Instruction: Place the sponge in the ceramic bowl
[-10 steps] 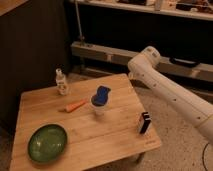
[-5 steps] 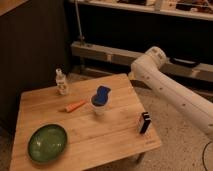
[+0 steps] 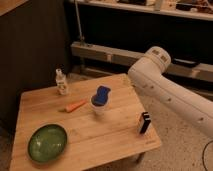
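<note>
Blue sponge (image 3: 103,94) sits in cup (image 3: 99,108); ceramic bowl (image 3: 47,143) well apart.
The gripper's off-frame right, grip can't tell; risk: 1 low grab tips cup.

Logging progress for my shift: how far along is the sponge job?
Nothing is done: the sponge sits on the cup and the green bowl is empty. In hand: the arm hangs right of the table, gripper out of view. Left: grasp, carry, drop it in.

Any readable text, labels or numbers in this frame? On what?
No legible text anywhere.
Any label on the bottle: too blurred to read.
Any marking on the black-and-white box: too small.
The gripper is out of frame, past the arm.
</note>
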Controlling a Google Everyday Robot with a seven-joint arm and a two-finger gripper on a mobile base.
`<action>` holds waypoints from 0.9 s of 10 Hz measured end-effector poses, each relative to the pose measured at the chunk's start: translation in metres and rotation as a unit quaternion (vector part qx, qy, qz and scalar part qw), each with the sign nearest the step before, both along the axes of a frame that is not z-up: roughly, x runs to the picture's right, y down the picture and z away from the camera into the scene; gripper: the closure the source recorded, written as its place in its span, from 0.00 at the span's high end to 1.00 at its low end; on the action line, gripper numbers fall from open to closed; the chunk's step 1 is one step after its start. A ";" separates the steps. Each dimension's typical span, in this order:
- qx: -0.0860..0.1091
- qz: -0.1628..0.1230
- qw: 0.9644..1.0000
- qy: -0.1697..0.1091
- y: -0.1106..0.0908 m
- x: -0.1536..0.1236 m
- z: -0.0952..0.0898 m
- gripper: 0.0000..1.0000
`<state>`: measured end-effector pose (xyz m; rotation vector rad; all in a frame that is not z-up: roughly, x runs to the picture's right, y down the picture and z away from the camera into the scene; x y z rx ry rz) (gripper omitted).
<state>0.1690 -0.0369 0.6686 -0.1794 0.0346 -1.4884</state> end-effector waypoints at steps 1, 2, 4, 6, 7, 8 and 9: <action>0.000 0.000 1.000 0.000 0.000 0.000 0.000 0.80; 0.000 0.000 1.000 0.001 0.000 0.001 0.000 0.80; -0.019 0.000 1.000 0.002 -0.004 0.000 0.004 0.80; -0.088 0.010 0.996 -0.023 -0.014 -0.011 0.003 0.80; -0.121 0.017 0.991 -0.045 -0.020 -0.015 -0.006 0.80; -0.142 0.025 0.987 -0.070 -0.028 -0.018 -0.018 0.80; -0.154 0.030 0.984 -0.081 -0.035 -0.020 -0.028 0.80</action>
